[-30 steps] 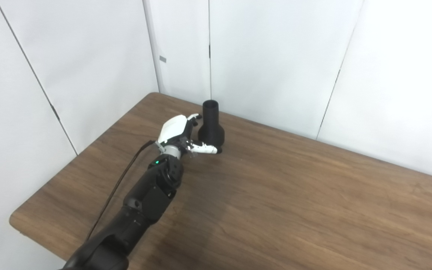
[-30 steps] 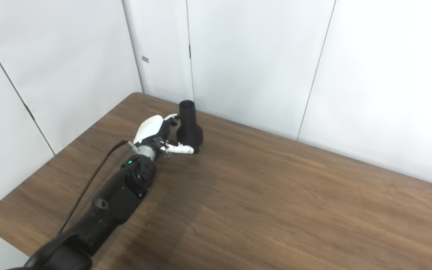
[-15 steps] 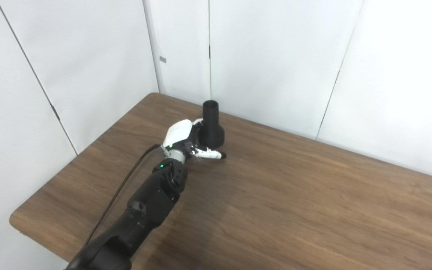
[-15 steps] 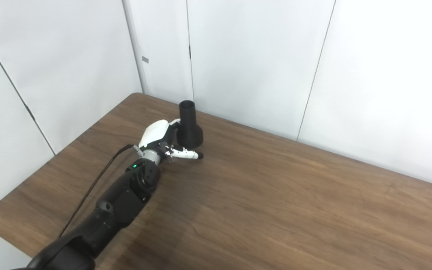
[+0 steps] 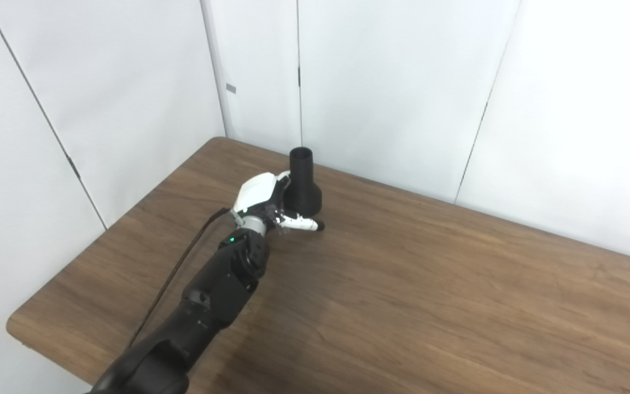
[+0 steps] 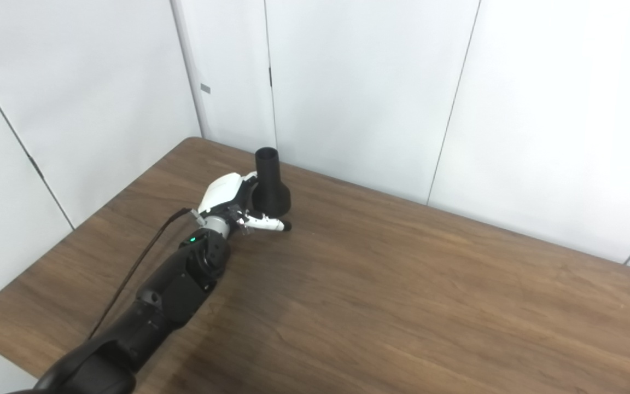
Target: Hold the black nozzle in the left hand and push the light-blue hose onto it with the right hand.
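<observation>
A dark brown wood-grain table (image 5: 430, 306) is filling most of both views, backed by plain white wall panels (image 5: 391, 82) that are meeting at its far corner. Across the table's near-left part, the robot's black left arm (image 5: 205, 295) is reaching from the bottom edge diagonally toward that far corner, a thin dark cable (image 5: 175, 273) trailing along its outer side and a small green light glowing just below the wrist.

The white-backed left hand (image 5: 266, 200) is sitting at the end of the arm, its back turned up and to the left, pressed against the left side of the black funnel-shaped plastic nozzle (image 5: 301, 183). The thumb (image 5: 301, 223) is stretching out in front of the nozzle's wide base, while the fingers are passing behind it — hidden there, so whether the grip is actually closed cannot be told.

The nozzle is standing upright on the table near the far corner, wide base down, narrow open tube pointing up. The right hand is out of view.
</observation>
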Robot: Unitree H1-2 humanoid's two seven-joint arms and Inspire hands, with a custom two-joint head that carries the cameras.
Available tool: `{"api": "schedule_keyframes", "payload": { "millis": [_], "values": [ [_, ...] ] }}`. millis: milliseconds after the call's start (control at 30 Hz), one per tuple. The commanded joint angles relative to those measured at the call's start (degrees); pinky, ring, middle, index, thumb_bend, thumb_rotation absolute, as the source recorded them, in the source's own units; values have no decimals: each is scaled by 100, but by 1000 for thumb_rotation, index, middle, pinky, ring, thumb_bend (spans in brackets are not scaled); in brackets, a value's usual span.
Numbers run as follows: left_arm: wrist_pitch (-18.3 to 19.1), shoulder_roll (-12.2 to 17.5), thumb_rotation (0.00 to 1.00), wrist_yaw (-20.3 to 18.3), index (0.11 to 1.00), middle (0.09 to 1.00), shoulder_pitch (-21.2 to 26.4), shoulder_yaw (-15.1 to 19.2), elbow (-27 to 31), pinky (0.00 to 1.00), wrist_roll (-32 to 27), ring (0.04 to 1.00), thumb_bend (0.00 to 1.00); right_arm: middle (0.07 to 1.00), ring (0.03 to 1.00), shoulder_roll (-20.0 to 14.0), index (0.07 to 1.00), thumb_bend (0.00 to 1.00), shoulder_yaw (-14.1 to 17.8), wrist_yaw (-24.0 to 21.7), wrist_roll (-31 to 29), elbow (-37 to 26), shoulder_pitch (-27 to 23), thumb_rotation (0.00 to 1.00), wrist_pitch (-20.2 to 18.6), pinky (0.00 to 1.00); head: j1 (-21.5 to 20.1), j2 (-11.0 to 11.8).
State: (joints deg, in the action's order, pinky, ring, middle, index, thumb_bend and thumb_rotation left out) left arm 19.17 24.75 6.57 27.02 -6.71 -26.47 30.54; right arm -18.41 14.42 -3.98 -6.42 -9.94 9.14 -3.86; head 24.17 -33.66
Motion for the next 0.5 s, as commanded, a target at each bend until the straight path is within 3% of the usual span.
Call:
{"api": "schedule_keyframes", "payload": {
  "millis": [0, 33, 67, 100, 133, 167, 200, 233, 267, 300, 367, 467],
  "values": [
    [3, -188, 277, -261, 863, 696, -157, -72, -446, 605, -243, 767, 1000, 603, 556, -27, 492, 504, 23, -8, -7, -178, 38, 178, -45, 420, -17, -11],
    [-187, -210, 268, -108, 843, 612, -159, -40, -531, 474, -255, 650, 1000, 602, 555, -25, 492, 504, 25, -13, -23, -190, 45, 178, -55, 419, -32, -6],
    [-457, -235, 232, 147, 797, 440, -162, -23, -665, 286, -225, 400, 1000, 602, 555, -22, 492, 505, 28, -17, -37, -202, 51, 178, -64, 418, -48, -20],
    [-749, -261, 202, 403, 739, 489, -159, -4, -829, 304, -209, 415, 1000, 603, 556, -25, 492, 505, 26, -29, -48, -206, 57, 178, -59, 419, -48, -20],
    [-1008, -288, 176, 649, 694, 558, -151, 1, -997, 397, -186, 493, 1000, 605, 560, -34, 492, 504, 21, -40, -43, -205, 61, 178, -43, 422, -54, -14],
    [-1216, -320, 133, 898, 646, 589, -128, -7, -1178, 468, -149, 542, 1000, 608, 563, -50, 492, 504, 14, -49, -22, -203, 63, 178, -29, 426, -65, -21],
    [-1421, -352, 86, 1116, 612, 580, -103, -12, -1348, 472, -133, 539, 976, 610, 564, -62, 493, 504, 9, -57, -7, -199, 64, 178, -18, 428, -65, -21],
    [-1657, -392, 43, 1361, 581, 560, -72, -49, -1549, 461, -88, 522, 945, 611, 566, -75, 493, 503, 9, -71, -14, -209, 66, 178, -27, 429, -74, -40],
    [-1841, -427, 17, 1515, 543, 507, -48, -86, -1696, 420, -67, 471, 685, 614, 569, -82, 493, 503, 17, -78, -33, -232, 65, 179, -61, 431, -79, -70],
    [-2017, -454, 9, 1628, 526, 489, -27, -125, -1829, 398, -58, 454, 597, 615, 570, -81, 493, 504, 24, -82, -57, -257, 66, 178, -101, 433, -79, -70],
    [-2257, -488, 1, 1715, 513, 472, -14, -238, -2005, 349, -28, 426, 524, 614, 569, -69, 493, 504, 37, -65, -80, -333, 66, 178, -217, 434, -86, -94],
    [-2564, -477, 0, 1812, 516, 445, -46, -455, -2165, 286, 59, 392, 504, 611, 566, -84, 493, 504, 43, -86, -93, -354, 72, 178, -228, 433, -87, -113]
  ]
}}
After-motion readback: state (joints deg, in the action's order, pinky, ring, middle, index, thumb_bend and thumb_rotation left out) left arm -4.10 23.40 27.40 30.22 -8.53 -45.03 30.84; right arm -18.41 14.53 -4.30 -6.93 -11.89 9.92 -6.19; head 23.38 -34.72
